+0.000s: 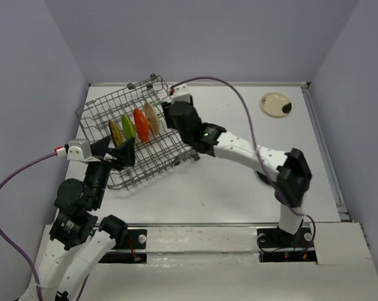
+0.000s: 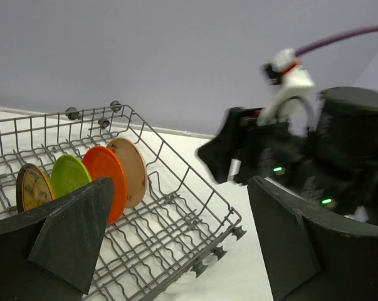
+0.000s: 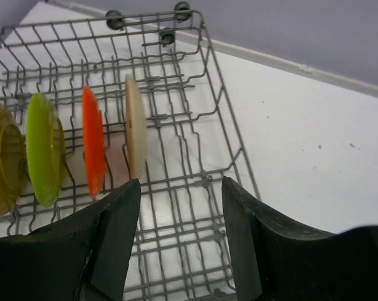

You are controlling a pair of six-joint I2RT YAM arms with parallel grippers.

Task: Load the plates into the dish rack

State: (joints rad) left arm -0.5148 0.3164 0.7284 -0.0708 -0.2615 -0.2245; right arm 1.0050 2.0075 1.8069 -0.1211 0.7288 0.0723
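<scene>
Wearing white shells over the long links of the left arm (image 1: pixel 82 263) and right arm (image 1: pixel 239 148), with rounded black housings bulging at the joints. Trailing a purple cable (image 1: pixel 237 95) from each wrist, meeting a white plug block (image 1: pixel 182 91) banded in red. Glowing with small green lights (image 2: pixel 277 169) on the right arm's dark casing. Ending in matte black, wedge-shaped fingers (image 2: pixel 73 232) on the left gripper (image 2: pixel 180 183) and right gripper (image 3: pixel 181 185). Showing black base plates (image 1: pixel 283 240) dotted with screws and looped with thin red wires (image 1: pixel 137 246).
</scene>
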